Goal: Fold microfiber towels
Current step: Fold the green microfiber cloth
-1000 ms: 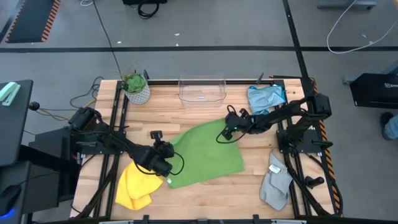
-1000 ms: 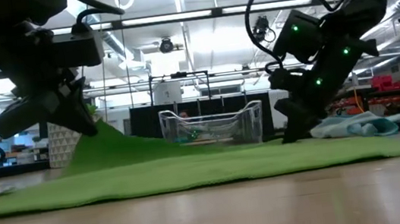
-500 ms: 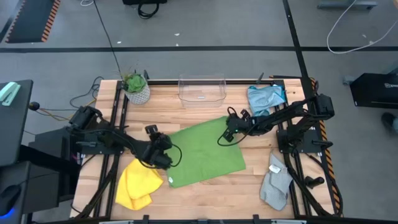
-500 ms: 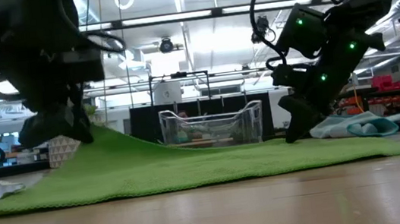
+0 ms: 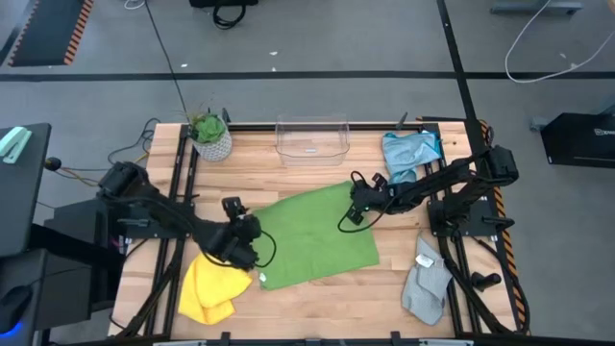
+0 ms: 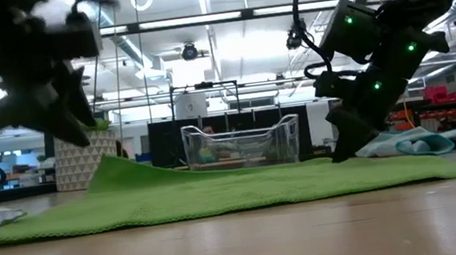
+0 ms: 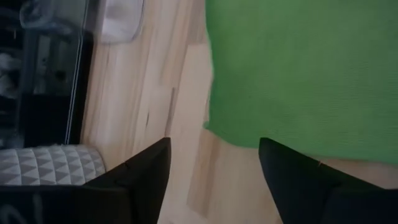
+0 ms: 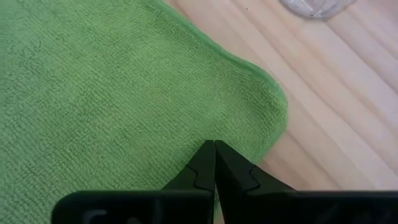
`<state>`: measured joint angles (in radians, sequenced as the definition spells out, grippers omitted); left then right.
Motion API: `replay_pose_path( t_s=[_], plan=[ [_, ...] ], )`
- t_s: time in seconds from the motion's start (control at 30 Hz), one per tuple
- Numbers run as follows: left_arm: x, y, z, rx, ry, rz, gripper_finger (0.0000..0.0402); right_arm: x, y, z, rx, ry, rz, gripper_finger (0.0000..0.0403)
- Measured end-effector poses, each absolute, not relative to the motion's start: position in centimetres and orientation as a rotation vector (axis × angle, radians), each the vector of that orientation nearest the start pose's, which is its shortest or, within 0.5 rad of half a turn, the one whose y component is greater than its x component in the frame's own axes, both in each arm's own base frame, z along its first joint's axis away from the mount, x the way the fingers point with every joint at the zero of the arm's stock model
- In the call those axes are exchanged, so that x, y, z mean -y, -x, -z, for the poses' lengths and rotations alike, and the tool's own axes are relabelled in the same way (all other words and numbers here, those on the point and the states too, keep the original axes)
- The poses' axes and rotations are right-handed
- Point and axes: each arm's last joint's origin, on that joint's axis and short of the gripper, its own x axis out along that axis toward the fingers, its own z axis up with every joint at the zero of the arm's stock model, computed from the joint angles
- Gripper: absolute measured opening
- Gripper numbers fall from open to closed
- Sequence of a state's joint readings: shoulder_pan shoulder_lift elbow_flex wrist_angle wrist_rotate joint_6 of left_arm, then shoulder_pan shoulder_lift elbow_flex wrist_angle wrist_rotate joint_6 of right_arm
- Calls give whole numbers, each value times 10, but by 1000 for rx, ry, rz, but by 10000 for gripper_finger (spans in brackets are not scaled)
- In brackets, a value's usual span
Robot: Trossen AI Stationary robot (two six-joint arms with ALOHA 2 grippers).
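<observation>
The green towel (image 5: 312, 235) lies spread on the table's middle, also seen in the low view (image 6: 218, 190). My left gripper (image 5: 245, 234) hangs open above the towel's left corner (image 7: 217, 127), with bare wood and that corner showing between its fingers (image 7: 146, 171). My right gripper (image 5: 354, 207) is shut, its tips (image 8: 214, 149) over the towel close to the far right corner (image 8: 270, 106). A yellow towel (image 5: 207, 288) lies bunched at the near left, a light blue one (image 5: 411, 149) at the far right, and a grey one (image 5: 428, 279) at the near right. My right gripper slants down from the table's right side, its shut tips on or just over the green towel beside the far right corner (image 8: 249, 134). The cloth lies flat there, and I cannot tell whether the tips touch it.
A potted plant (image 5: 209, 135) stands at the far left corner. A clear plastic bin (image 5: 311, 139) stands at the far edge's middle. Bare wood shows along the near edge between the yellow and grey towels.
My left gripper has opened and let go of the green towel's left corner, then risen and drawn back toward the table's left. The towel's raised left part has sunk but still stands partly off the table. My right gripper has shifted slightly toward the near edge and stayed shut.
</observation>
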<state>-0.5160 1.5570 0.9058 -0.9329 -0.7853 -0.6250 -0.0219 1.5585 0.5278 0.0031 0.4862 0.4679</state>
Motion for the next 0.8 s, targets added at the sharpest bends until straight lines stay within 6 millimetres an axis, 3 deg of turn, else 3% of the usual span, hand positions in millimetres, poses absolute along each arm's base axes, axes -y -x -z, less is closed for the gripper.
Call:
replay_pose_path(
  t_s=[0.13,0.33,0.47,0.7,0.8],
  plan=[
    [119,-223,-187,-1012,-373,-478,230,19,-238,-116,-872,-158,696,16],
    [132,-228,-184,-953,-341,-422,185,10,-230,-138,-806,-154,707,16],
    [136,-229,-173,-905,-366,-385,135,-14,-229,-145,-772,-142,596,16],
    [139,-221,-141,-828,-345,-228,20,-66,-225,-133,-797,-109,357,16],
    [140,-221,-135,-802,-302,-147,11,-79,-221,-123,-810,-92,298,12]
  ],
)
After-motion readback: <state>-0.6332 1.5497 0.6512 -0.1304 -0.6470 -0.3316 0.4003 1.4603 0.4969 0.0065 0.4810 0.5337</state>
